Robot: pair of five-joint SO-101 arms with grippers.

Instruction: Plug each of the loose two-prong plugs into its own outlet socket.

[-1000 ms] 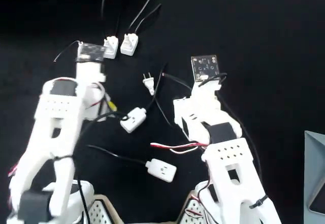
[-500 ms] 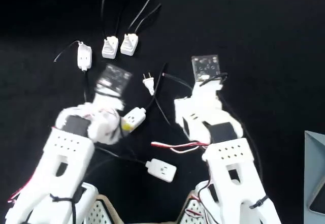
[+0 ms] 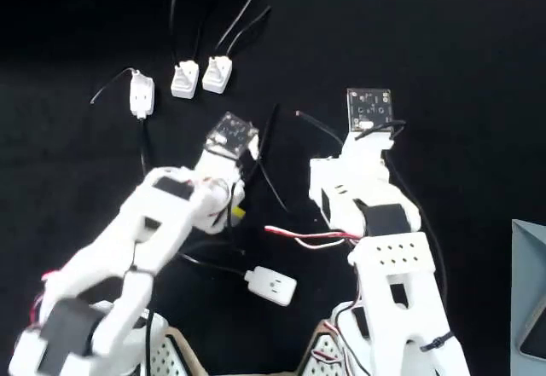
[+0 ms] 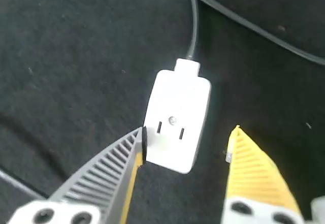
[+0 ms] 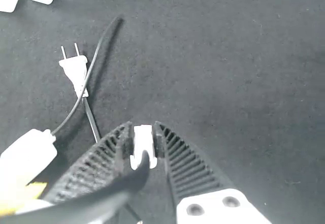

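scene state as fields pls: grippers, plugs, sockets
left gripper: open, straddling a socket; grey finger touches its edge
right gripper: shut on held plug, a white body with a cord; prongs hidden
loose plug: two-prong, lying flat on the black cloth, untouched
spare socket: near the arm bases, slots up, nothing in it
far blocks: three white, corded; plugged or not, cannot tell

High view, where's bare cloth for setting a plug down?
Bare: the black cloth right of the right arm, up to the grey object, and left of the left arm. Crowded: between the arms, with cables and the outlet socket.
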